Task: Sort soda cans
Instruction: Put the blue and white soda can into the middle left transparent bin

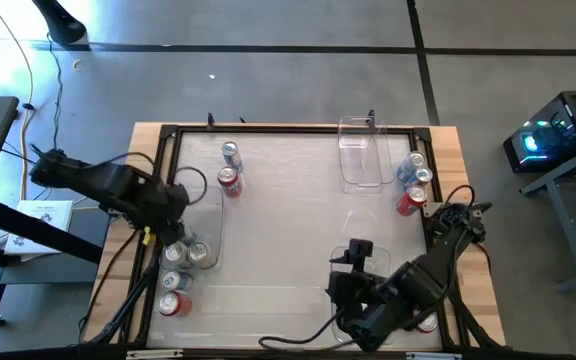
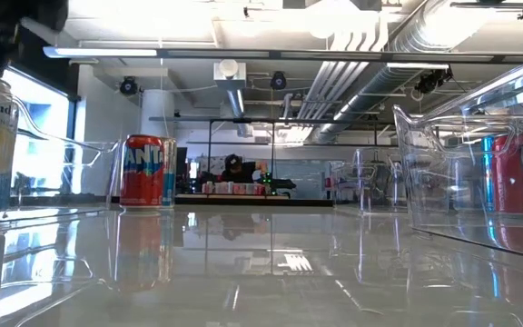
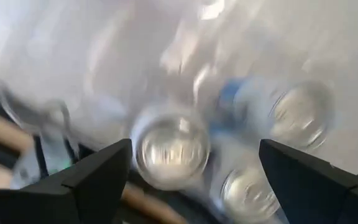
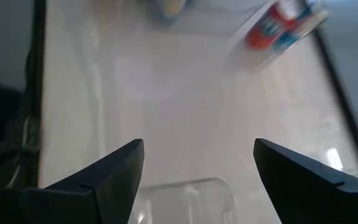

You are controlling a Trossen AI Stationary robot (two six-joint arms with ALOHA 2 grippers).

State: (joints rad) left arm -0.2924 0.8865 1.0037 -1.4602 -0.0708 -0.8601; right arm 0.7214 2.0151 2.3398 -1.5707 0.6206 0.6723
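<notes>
- Eleven soda cans [image 1: 230, 167] visible: two far-left, three at far right, one near right, five near left.
- Three of those stand inside a clear bin [image 1: 204, 222] below my left gripper [image 1: 173, 232], fingers wide, empty.
- My right gripper [image 1: 353, 262] is wide, empty.

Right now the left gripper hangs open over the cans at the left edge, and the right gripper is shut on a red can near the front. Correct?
Not quite. The right gripper holds nothing: the right wrist view shows its fingers spread apart over bare table, with the red can lying farther off. The left gripper does hang open over the cans at the left edge.
</notes>
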